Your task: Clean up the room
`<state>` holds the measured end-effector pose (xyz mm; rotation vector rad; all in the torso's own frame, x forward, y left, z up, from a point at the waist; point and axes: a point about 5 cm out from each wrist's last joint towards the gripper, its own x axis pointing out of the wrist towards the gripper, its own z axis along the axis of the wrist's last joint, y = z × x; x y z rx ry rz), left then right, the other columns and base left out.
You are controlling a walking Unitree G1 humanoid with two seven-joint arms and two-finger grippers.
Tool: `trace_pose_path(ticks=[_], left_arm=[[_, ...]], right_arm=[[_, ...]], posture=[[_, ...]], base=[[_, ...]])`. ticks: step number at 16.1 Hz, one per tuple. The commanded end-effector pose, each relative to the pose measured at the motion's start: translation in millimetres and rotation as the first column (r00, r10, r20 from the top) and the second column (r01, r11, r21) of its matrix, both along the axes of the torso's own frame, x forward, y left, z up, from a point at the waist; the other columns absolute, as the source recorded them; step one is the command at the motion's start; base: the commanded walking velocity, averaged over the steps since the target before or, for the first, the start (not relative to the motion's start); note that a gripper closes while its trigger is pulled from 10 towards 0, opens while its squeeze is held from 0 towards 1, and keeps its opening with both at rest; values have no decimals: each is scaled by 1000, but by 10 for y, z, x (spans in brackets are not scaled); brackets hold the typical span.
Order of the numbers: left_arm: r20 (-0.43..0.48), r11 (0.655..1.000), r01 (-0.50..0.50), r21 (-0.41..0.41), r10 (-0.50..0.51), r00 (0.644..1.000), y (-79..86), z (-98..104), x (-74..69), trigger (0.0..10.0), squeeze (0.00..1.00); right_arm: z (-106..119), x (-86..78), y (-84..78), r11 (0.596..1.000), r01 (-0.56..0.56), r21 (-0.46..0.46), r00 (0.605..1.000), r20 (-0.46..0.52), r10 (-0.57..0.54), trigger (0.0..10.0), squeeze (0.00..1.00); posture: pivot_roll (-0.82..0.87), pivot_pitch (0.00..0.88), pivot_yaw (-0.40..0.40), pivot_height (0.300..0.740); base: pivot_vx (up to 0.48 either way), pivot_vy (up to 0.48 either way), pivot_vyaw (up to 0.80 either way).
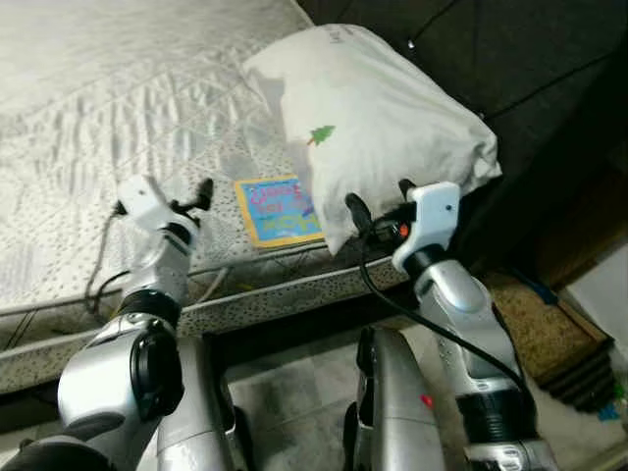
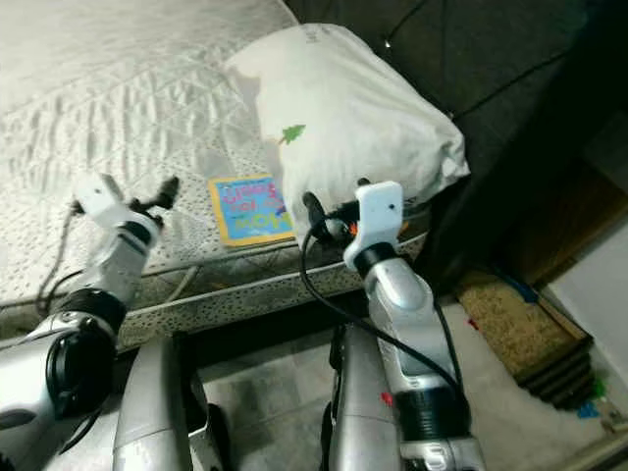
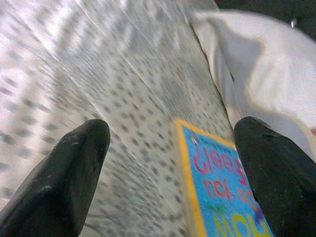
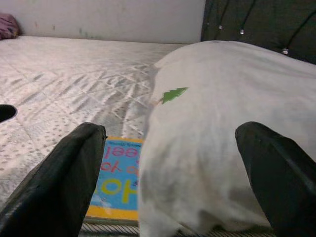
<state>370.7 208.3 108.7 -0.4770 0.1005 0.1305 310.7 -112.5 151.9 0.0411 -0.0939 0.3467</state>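
A white pillow (image 1: 383, 118) with a small green tree print lies at the head of the bed, against the dark headboard. A blue book with a yellow border (image 1: 273, 211) lies flat on the mattress near its front edge, its right side tucked under the pillow. My right gripper (image 1: 381, 201) is open at the pillow's near edge; the right wrist view has the pillow (image 4: 222, 148) between its spread fingers. Just left of the book, my left gripper (image 1: 196, 199) hovers open over the mattress edge. The book (image 3: 222, 197) lies near one of its fingers in the left wrist view.
The quilted white mattress (image 1: 98, 108) spreads to the left and back. A dark tufted headboard (image 1: 510, 59) stands behind the pillow. A woven brown mat (image 1: 549, 334) lies on the floor at the right, with tiled floor (image 1: 294, 373) below the bed edge.
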Motion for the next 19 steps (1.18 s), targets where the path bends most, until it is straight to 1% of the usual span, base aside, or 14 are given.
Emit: trace_pose_path(ticks=[1,3,4,5,7,8,10,11,13,15,17,18,19], left_arm=[[42,995,-9,98,5,999,77,22,-57,10000,1000],[79,979,-8,206,-8,997,126,24,-150,10000,1000],[133,947,-28,319,-16,991,150,72,-284,10000,1000],[149,934,-40,355,-14,989,152,96,-329,10000,1000],[230,903,-92,420,-7,973,70,219,-471,10000,1000],[234,885,-107,453,-2,972,20,236,-531,10000,0],[219,879,-67,472,-43,975,-50,222,-585,10000,0],[217,875,-54,481,-59,974,-79,238,-594,10000,0],[221,846,-28,533,-107,969,-145,323,-608,10000,0],[210,821,-11,571,-134,968,-124,347,-619,10000,0],[196,821,-14,571,-120,973,-60,368,-601,10000,0],[187,825,-32,564,-90,978,-13,359,-613,10000,0],[187,839,-50,542,-62,980,7,363,-637,10000,0]], right_arm=[[-3,69,1,1000,19,26,1000,-1,-19,10000,0],[-45,132,48,999,24,31,1000,-21,-23,10000,0],[-32,175,74,999,32,43,999,-14,-31,10000,0],[-20,185,78,998,35,49,999,-9,-34,10000,0],[76,231,95,996,13,93,999,39,-16,10000,0],[112,271,101,995,21,96,998,56,-26,10000,0],[103,303,86,994,47,95,996,67,-54,10000,0],[137,289,55,992,60,109,995,74,-68,10000,0],[140,265,-36,988,93,123,991,85,-104,10000,0],[134,267,-51,983,120,138,987,89,-133,10000,0],[122,290,-22,981,119,151,987,85,-133,10000,0],[125,331,21,979,115,168,988,78,-130,10000,0],[180,355,66,980,103,172,988,96,-120,10000,0]], posture=[[-24,0,-48,514],[-10,0,-46,514],[4,0,-48,514],[4,0,-48,514],[33,0,-44,514],[20,0,-41,529],[-12,0,-25,559],[-21,0,-15,569],[-20,0,13,599],[-24,0,28,624],[9,0,34,649],[18,0,23,664],[23,0,25,679]], base=[[0,0,0],[0,0,0],[0,0,0],[0,0,0],[0,0,0],[0,0,0],[0,0,0],[0,0,0],[0,0,0],[0,0,0],[0,0,0],[0,0,0],[0,0,0]])
